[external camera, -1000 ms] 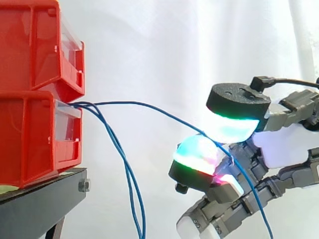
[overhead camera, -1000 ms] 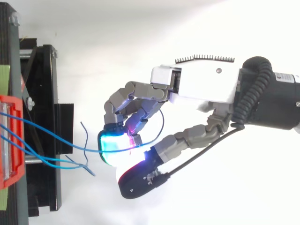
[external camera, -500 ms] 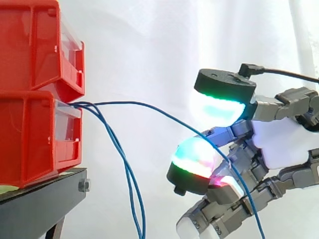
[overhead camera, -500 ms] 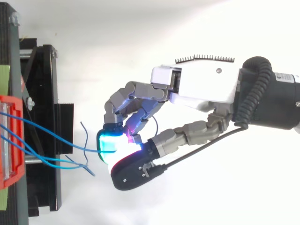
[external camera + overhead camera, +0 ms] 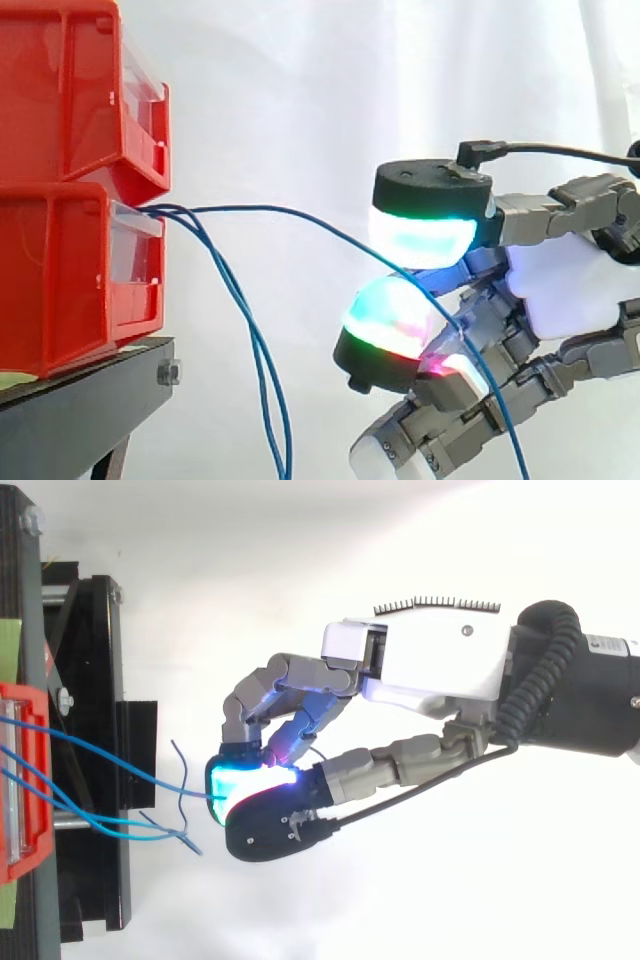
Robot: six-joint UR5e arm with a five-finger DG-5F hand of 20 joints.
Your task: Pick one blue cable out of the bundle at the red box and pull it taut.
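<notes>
Side view: 2 red bins sit stacked on a black stand (image 5: 80, 410) at the left, before a white curtain (image 5: 300, 90). From the front of the lower red bin (image 5: 60, 290), below the upper red bin (image 5: 60, 90), several blue strands come out at 1 spot. The blue cable (image 5: 300, 213) leaves that spot and runs right in a shallow downward bow, not straight, to the hand (image 5: 565, 290). There it passes between the thumb pad (image 5: 422, 235), glowing cyan and green above, and a finger pad (image 5: 390, 312), glowing green and magenta below. The 2 pads are closed onto it in a pinch, and the rest of the fingers are curled underneath. Past the pinch the cable drops away to the lower edge. The other blue cables (image 5: 255, 350) hang loose from the bin and fall near the stand.

Top view: the hand (image 5: 430, 665) reaches left toward the stand. The thumb lies across the cyan fingertip, and the cable (image 5: 120, 770) enters that pinch from the bin.
</notes>
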